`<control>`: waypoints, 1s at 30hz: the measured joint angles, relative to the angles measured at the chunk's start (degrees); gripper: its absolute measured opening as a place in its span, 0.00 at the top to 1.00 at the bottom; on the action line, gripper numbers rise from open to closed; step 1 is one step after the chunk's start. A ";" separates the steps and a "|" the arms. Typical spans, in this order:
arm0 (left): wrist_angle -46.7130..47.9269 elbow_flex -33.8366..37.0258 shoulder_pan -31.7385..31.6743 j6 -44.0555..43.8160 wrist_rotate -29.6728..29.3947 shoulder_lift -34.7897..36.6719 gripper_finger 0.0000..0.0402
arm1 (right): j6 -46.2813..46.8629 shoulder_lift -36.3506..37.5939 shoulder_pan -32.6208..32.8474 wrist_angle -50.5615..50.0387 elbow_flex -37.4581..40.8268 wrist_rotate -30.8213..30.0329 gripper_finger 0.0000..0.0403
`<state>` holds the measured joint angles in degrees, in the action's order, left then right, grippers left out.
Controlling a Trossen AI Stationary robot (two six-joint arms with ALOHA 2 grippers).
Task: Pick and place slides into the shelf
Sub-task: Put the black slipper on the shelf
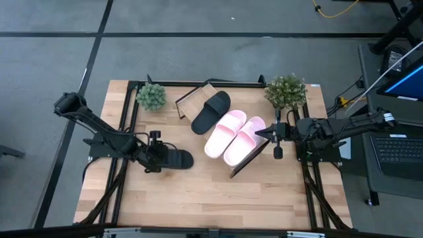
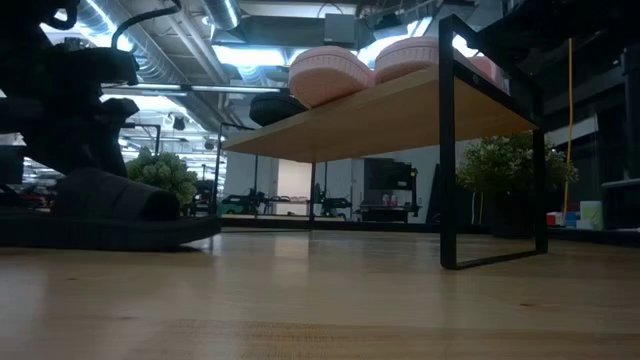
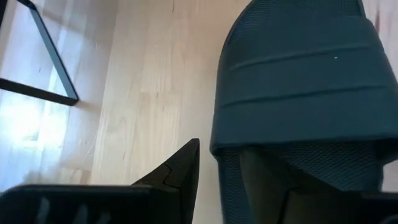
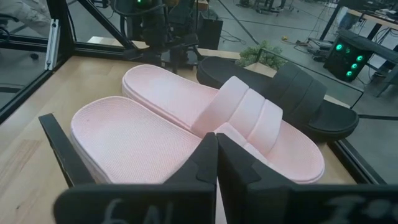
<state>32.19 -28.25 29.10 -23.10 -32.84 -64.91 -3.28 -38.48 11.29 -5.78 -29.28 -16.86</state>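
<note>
A black slide (image 1: 177,159) (image 3: 298,81) lies sole-down on the tabletop left of the shelf (image 1: 188,99). My left gripper (image 1: 160,157) (image 3: 224,168) is open at its heel end, one finger outside the side rim and one over the footbed. On the slanting shelf board rest the other black slide (image 1: 211,111) and the two pink slides (image 1: 225,132) (image 1: 243,140), side by side. My right gripper (image 1: 260,134) (image 4: 216,140) is shut, above the board, at the toe end of the nearer pink slide (image 4: 130,137). My left gripper stands astride the black slide's side rim (image 3: 217,146) near the heel, coming in low from the table's left. Bare wood shows between the outer finger (image 3: 180,174) and the rim. Whether the inner finger touches the footbed, I cannot tell. My right gripper's shut fingertips are against or just short of the pink slide's toe end (image 4: 230,140), and I cannot tell which.
Two small potted plants (image 1: 151,96) (image 1: 285,90) stand at the table's far corners, flanking the shelf. The shelf's black frame leg (image 2: 447,150) stands on the tabletop (image 1: 198,198), whose near half is bare wood. A laptop (image 1: 396,149) sits off the table's right.
</note>
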 joint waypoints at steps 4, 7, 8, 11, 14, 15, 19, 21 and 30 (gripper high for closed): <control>-3.42 0.00 0.00 2.96 0.38 -0.06 0.73 | -0.07 0.00 0.00 0.02 0.00 0.00 0.99; -6.82 0.00 0.00 5.77 0.44 -0.06 0.73 | -0.15 0.00 0.00 0.02 0.00 0.00 0.99; -7.41 0.00 0.00 6.57 0.46 -0.06 0.73 | -0.16 0.00 0.00 0.03 0.00 0.00 0.99; -7.57 0.00 -0.16 7.20 0.53 -0.06 0.73 | -0.17 0.00 0.00 0.02 0.00 0.00 0.99; -7.55 0.00 -0.80 7.15 0.59 -0.06 0.73 | -0.12 0.00 0.00 0.02 0.00 0.00 0.99; -7.55 0.00 -1.07 7.15 0.59 -0.06 0.73 | -0.06 0.00 0.00 0.02 0.00 0.00 0.99; -7.50 0.00 -2.12 5.79 1.88 -0.06 0.73 | -0.03 0.00 0.00 0.02 0.00 0.00 0.99; -7.50 0.00 -2.69 4.17 4.20 -0.06 0.73 | -0.03 0.00 0.00 0.02 0.00 0.00 0.99; -7.35 0.00 -3.61 1.93 11.28 -0.04 0.73 | -0.16 0.00 -0.02 0.02 0.00 0.00 0.99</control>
<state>24.84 -28.25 25.50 -21.17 -21.56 -64.95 -3.44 -38.48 11.27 -5.76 -29.28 -16.86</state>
